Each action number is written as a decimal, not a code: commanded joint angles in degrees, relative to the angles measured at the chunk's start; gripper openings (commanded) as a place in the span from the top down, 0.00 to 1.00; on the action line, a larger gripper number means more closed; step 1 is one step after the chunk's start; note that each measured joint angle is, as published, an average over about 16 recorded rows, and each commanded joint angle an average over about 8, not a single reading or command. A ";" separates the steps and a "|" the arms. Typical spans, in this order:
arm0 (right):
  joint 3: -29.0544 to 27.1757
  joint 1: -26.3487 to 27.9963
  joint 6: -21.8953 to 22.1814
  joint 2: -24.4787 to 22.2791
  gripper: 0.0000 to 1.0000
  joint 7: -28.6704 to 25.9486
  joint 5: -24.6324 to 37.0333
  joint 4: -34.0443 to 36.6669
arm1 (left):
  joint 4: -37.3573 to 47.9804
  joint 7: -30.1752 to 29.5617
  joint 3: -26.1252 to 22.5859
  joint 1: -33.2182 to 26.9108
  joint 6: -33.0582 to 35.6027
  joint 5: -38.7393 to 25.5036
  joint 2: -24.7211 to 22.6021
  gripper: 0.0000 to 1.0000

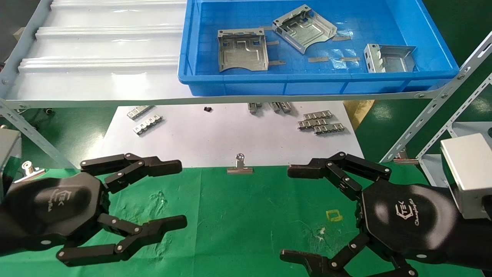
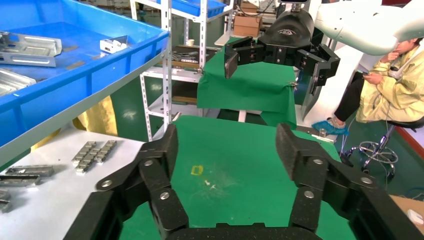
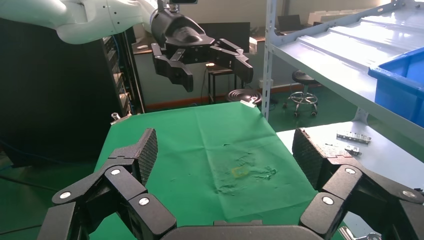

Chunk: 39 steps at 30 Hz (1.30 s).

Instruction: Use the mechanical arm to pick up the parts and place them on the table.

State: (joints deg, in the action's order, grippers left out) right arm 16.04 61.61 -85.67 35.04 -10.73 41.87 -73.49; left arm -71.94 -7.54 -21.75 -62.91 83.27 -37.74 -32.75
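Three silver sheet-metal parts lie in the blue bin [image 1: 307, 79] on the upper shelf: one at the left [image 1: 242, 50], one in the middle [image 1: 303, 27], one at the right [image 1: 388, 57]. All of them show in the left wrist view [image 2: 30, 47]. My right gripper [image 1: 290, 213], with a silver box [image 1: 467, 173] at its wrist, hovers open and empty over the green table [image 1: 246, 215]. My left gripper [image 1: 176, 194] hovers open and empty opposite it. Each wrist view shows its own open jaws over bare green cloth, the left [image 2: 227, 150] and the right [image 3: 226, 150].
A white sheet [image 1: 230, 134] behind the cloth holds slotted metal strips [image 1: 321, 122] and a binder clip [image 1: 240, 166] at its near edge. Slanted shelf rails [image 1: 434, 127] stand at the right. A yellow square outline [image 1: 333, 215] marks the cloth. A person [image 2: 395, 75] sits beyond the table.
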 commanded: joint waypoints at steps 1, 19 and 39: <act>0.00 0.00 0.00 0.00 0.00 0.00 0.00 0.00 | 0.00 0.00 0.00 0.00 0.00 0.00 0.00 1.00; 0.00 -0.01 0.00 0.00 0.00 0.00 0.00 -0.01 | 0.00 0.00 0.00 0.00 0.00 0.00 0.00 1.00; 5.10 26.84 16.97 10.02 0.00 -5.57 20.34 13.83 | 0.01 0.00 -0.01 0.00 0.00 0.00 0.00 1.00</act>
State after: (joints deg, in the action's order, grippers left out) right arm 21.32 87.88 -68.68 45.39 -16.29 62.10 -59.45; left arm -71.93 -7.54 -21.76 -62.92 83.27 -37.73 -32.75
